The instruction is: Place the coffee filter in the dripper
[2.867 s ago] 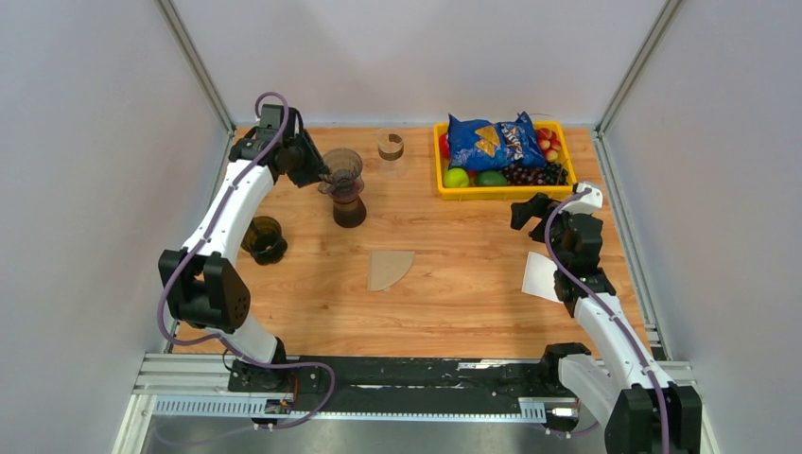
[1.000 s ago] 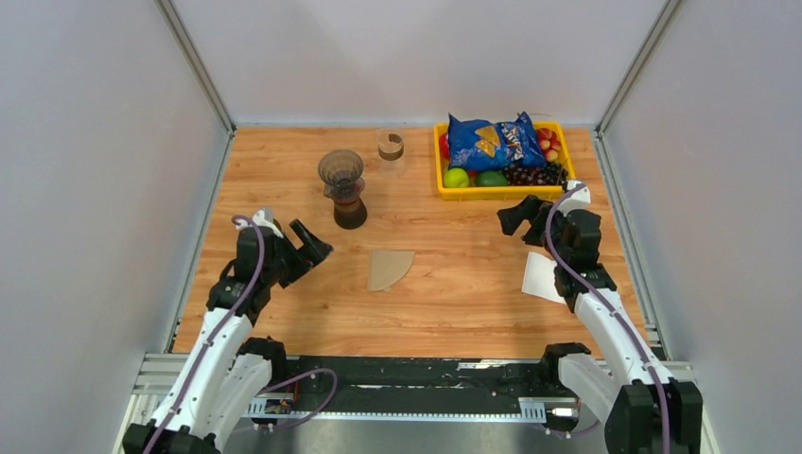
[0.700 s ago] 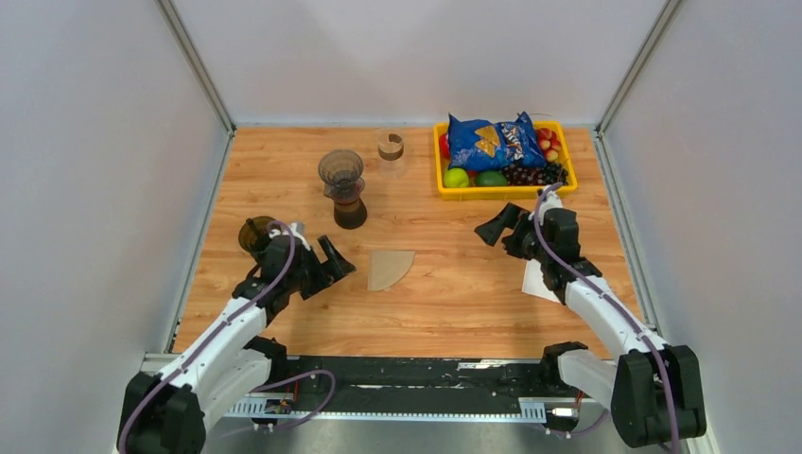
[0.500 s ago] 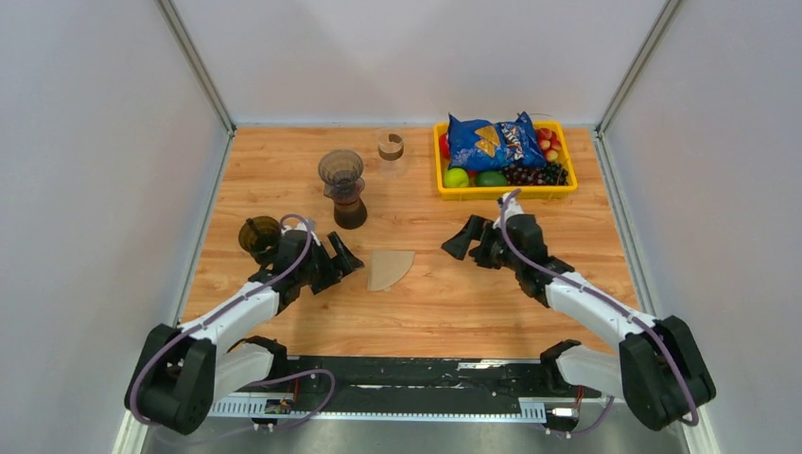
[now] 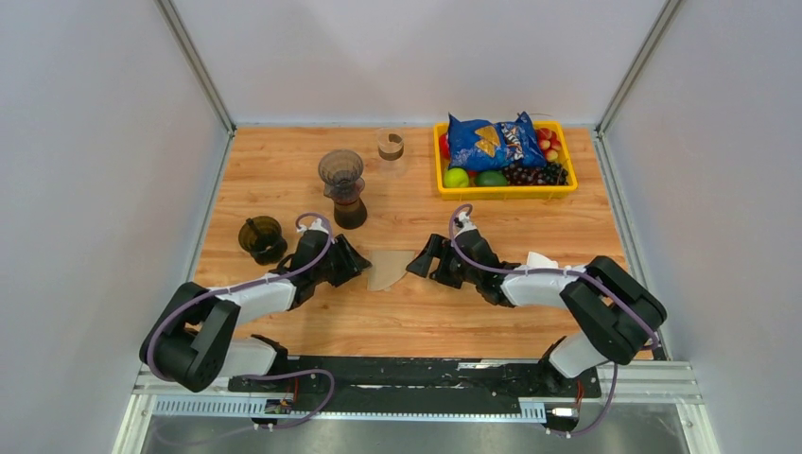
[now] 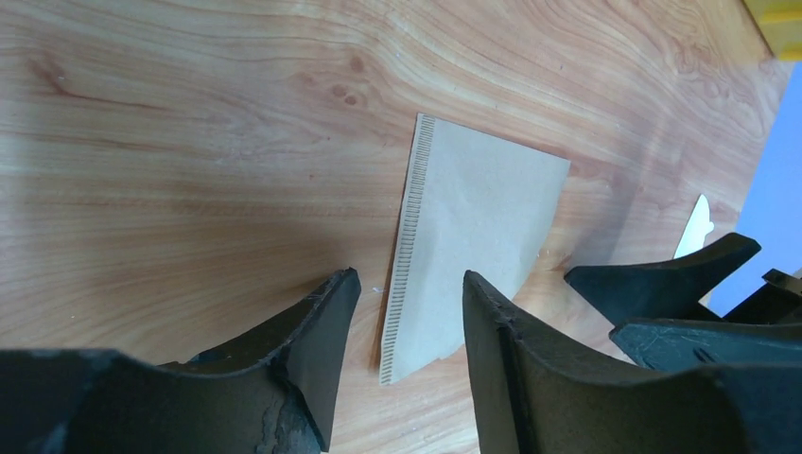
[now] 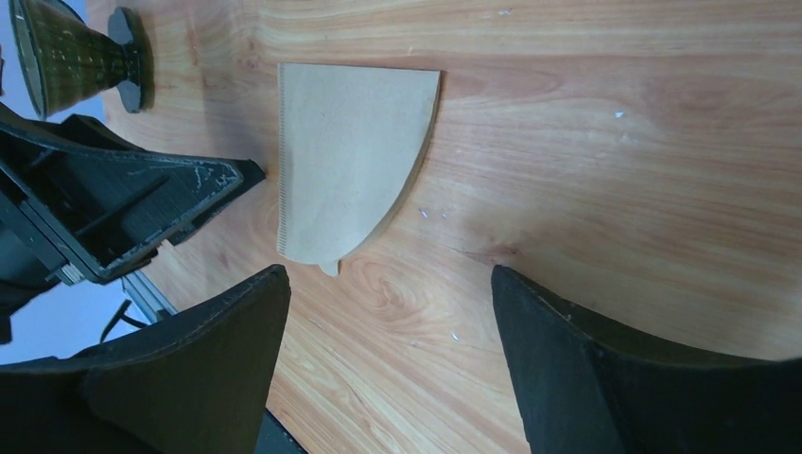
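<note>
– Left end effector (image 5: 355, 260) is down at the coffee filter (image 5: 388, 269) now. Jaws are spread and straddle its seamed edge in the wrist view. Nothing pinched.
– Right one?
– Right end effector (image 5: 423, 260) has swung in from beside the yellow tray (image 5: 511, 193). Jaws are wide apart, just beside the filter's rounded edge, and I see nothing held.
– Filter shifted?
– No, same spot as a second ago, flat on the surface (image 5: 473, 303) between both arms. Dripper (image 5: 341, 170) sits farther back, well apart, unmoved.
</note>
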Tool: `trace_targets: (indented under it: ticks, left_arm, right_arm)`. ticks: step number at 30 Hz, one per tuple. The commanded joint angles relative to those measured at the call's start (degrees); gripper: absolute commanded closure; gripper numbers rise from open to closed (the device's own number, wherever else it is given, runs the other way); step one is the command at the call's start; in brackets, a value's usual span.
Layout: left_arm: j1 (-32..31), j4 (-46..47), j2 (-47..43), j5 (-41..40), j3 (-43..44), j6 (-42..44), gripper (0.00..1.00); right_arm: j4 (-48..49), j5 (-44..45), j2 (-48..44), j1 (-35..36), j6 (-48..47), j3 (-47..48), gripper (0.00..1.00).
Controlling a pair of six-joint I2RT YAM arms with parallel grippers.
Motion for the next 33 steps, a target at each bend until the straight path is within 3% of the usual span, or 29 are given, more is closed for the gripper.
trace_targets:
  ticks: [1,10,15,33]
  left_arm:
    - [-1.89,0.28,2.0,-3.08,0.04,-0.75,0.46]
    - [-4.69,0.35,6.47,-4.13,2.34,-1.3,0.52]
    - [-5.46,-1.49,9.1,-3.98,4.23,-0.64,0.59]
    - [-6.37,-3.14,11.52,-3.3,5.6,-0.13,0.63]
  right_arm:
    - [6.59,3.23,3.15,1.73,6.43,2.49,0.17]
    - [6.66,6.93,10.46,4.07,13.29,5.72,0.28]
    - [11.34,5.1,12.88,4.38,12.48,5.98,0.37]
    - [21.76,0.11,14.2,5.66,7.14,8.56,0.41]
